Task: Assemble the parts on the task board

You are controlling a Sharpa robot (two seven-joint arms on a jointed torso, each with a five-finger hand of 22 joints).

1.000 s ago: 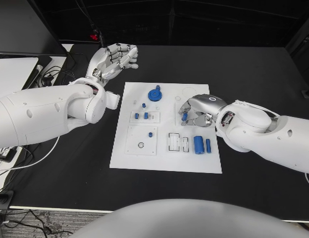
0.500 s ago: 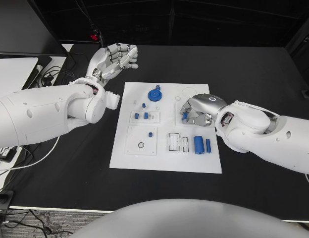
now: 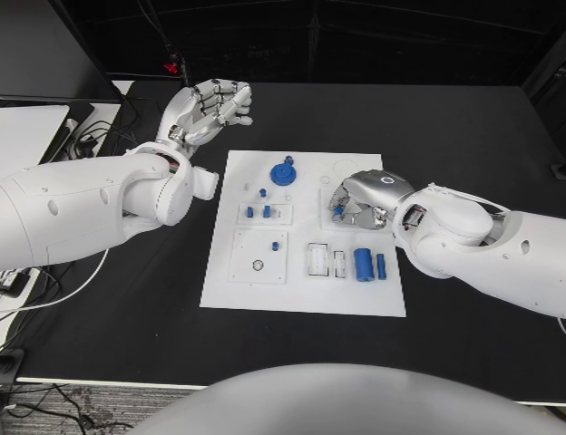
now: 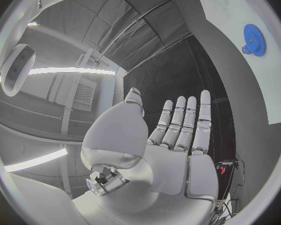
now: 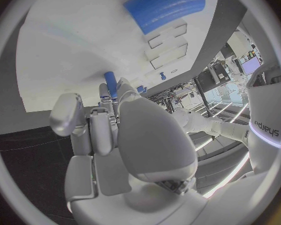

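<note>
Two bulky white arms, smooth glossy shells with small dark round screw recesses dotted along them. The left hand (image 3: 209, 108) is white, segmented fingers with pale inner pads. The right hand (image 3: 365, 201) shows a rounded silver back with a faint blue-ringed disc. A thin white cable loops over the right wrist, whose collar is banded silver and dark

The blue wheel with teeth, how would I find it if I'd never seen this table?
Look at the white task board in the middle of the black table. Go to its far edge, near the raised left hand. The blue gear lies there: round and toothed, while the other blue parts are small pegs or cylinders.
</note>
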